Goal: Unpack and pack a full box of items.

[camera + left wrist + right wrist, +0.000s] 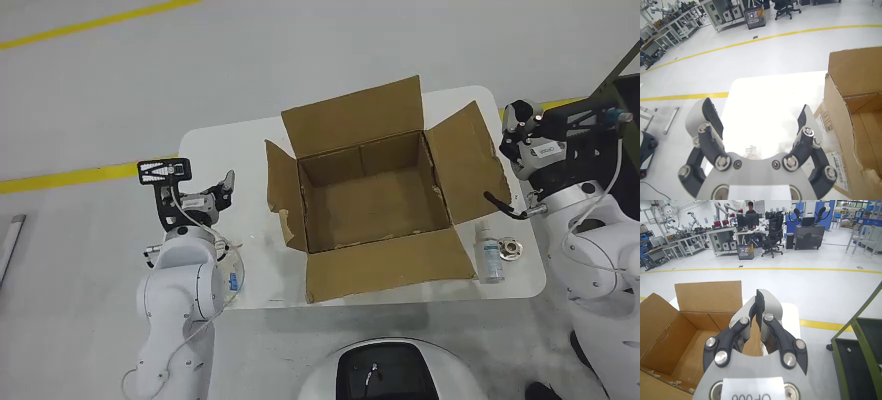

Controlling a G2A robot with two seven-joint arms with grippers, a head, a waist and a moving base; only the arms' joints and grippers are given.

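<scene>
Cardboard box (390, 268): one, open, standing at the centre of the top view on the white worktop (230, 140); all four flaps folded outward, brown floor and inner walls in plain sight; the flap on the frame's left has a ragged, torn edge, and printed labels sit on the outer wall below it. Clear bottle (489, 252): one, lying on the worktop at the lower right of the top view, just beside the box's right flap. Small round item (513, 246): one, right next to the bottle on its right; its kind cannot be told. Left claw (757, 117): fingers spread wide, nothing between them, held over the worktop's left edge at the left of the top view, apart from the box. Right claw (758, 303): ribbed pads pressed together, nothing gripped, held at the upper right of the top view near the worktop's corner, beside the box's right flap. Green-framed dark bin (857, 351): on the floor, past the worktop's right edge. Yellow floor line (70, 178): runs behind the worktop.
</scene>
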